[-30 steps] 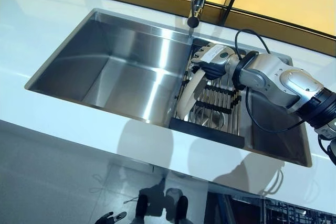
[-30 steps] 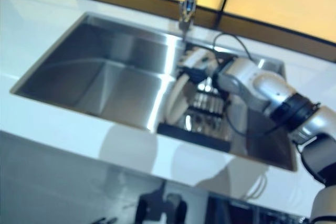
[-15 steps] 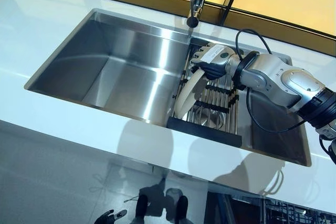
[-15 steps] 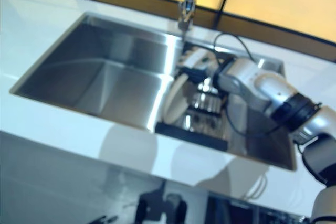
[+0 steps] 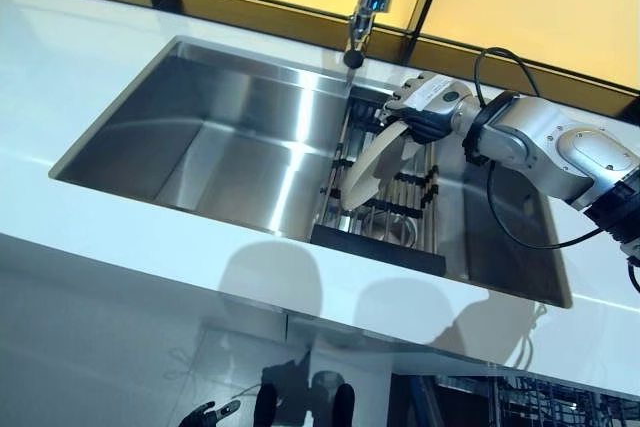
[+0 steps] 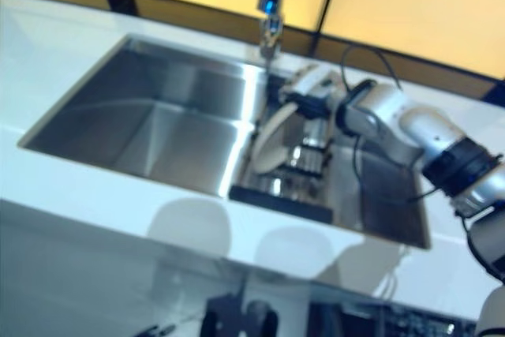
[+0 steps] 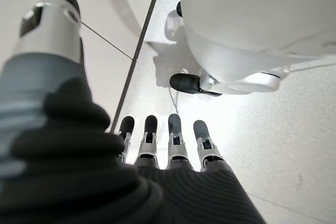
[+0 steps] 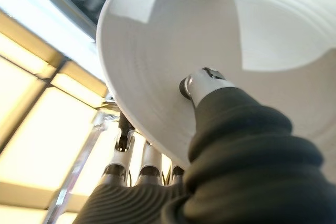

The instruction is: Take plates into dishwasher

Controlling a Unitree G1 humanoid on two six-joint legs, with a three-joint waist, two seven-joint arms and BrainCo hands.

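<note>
Right robot hand (image 5: 420,115) pinches the upper rim of a tilted plate (image 5: 368,162), thumb on its face; stiff, smooth, breakable ware, best held at the rim.

The wide left basin of the sink (image 5: 200,137) is left free. Passage above the dish rack (image 5: 385,197) is narrowed by the faucet (image 5: 365,7).

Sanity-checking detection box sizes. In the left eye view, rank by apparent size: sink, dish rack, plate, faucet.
1. sink, clearly largest
2. dish rack
3. plate, held on edge by the right hand, so it looks narrow
4. faucet, cropped at the top edge; close to the plate, so that order is unsure
</note>
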